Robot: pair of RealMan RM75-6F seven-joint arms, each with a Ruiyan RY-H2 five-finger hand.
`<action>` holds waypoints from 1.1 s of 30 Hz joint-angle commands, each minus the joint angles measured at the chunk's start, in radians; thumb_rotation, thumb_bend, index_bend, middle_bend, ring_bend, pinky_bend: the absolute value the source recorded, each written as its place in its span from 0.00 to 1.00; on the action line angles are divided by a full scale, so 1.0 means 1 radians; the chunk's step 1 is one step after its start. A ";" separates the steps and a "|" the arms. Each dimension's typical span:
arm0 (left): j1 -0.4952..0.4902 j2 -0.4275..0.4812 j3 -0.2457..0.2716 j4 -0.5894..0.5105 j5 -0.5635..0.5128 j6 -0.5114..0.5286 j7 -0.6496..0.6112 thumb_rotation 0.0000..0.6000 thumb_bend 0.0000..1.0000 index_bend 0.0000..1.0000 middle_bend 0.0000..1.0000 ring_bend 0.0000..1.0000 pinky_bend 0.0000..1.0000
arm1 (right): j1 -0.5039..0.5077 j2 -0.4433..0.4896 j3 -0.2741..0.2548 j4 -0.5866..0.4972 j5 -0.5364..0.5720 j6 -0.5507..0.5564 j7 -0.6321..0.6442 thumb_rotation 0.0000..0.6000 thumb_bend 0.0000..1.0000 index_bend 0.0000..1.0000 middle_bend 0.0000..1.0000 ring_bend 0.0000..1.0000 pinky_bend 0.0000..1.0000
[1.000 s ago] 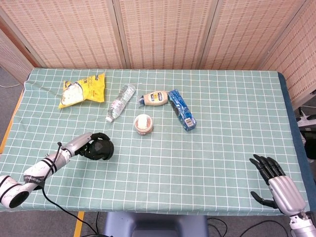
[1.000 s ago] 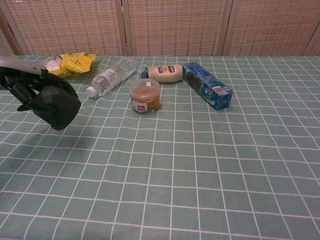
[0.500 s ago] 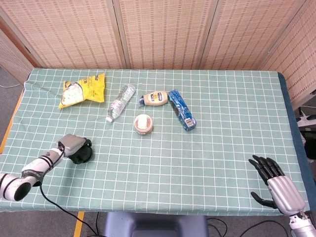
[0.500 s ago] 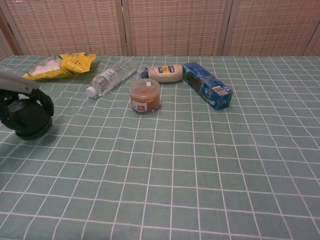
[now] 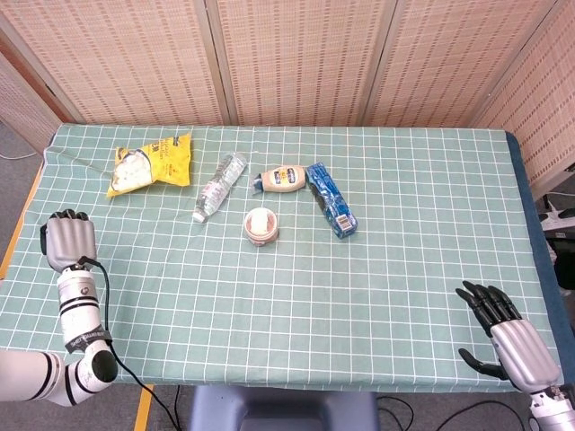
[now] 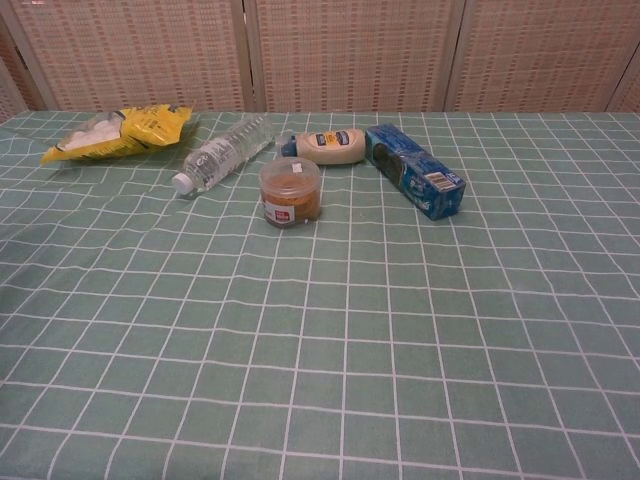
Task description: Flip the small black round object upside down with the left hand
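Honestly, I cannot find the small black round object in either view: it is not on any bare part of the green checked tablecloth (image 5: pixel 359 296), and if it is anywhere, it may be hidden behind my left hand (image 5: pixel 70 241). This hand is raised at the left edge of the table, with its silver back to the head camera and the dark fingertips bent over the top. I cannot tell whether the fingers hold something or are only curled. My right hand (image 5: pixel 499 337) is held raised at the near right corner, fingers apart and empty, I think to stay out of the way.

The other things lie grouped at the far side, well apart from both hands. I count one of each:
- yellow snack bag (image 5: pixel 151 164)
- clear plastic water bottle (image 5: pixel 218 186), on its side
- cream squeeze bottle (image 5: pixel 282 179), lying
- long blue carton (image 5: pixel 330 198)
- small round jar with orange content (image 5: pixel 260 224), upright
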 commanded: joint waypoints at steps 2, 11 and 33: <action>0.036 0.019 -0.053 -0.078 0.100 -0.237 -0.085 1.00 0.37 0.56 0.56 0.54 0.78 | 0.000 -0.001 0.001 -0.001 0.004 -0.004 -0.007 1.00 0.19 0.00 0.00 0.00 0.00; 0.183 0.154 -0.145 -0.020 0.507 -0.530 -0.619 1.00 0.36 0.56 0.56 0.52 0.76 | 0.003 -0.007 0.004 0.000 0.011 -0.014 -0.030 1.00 0.19 0.00 0.00 0.00 0.00; 0.120 0.172 -0.055 0.047 0.339 -0.866 -0.654 1.00 0.36 0.56 0.56 0.52 0.73 | 0.005 -0.018 0.007 0.002 0.015 -0.014 -0.004 1.00 0.19 0.00 0.00 0.00 0.00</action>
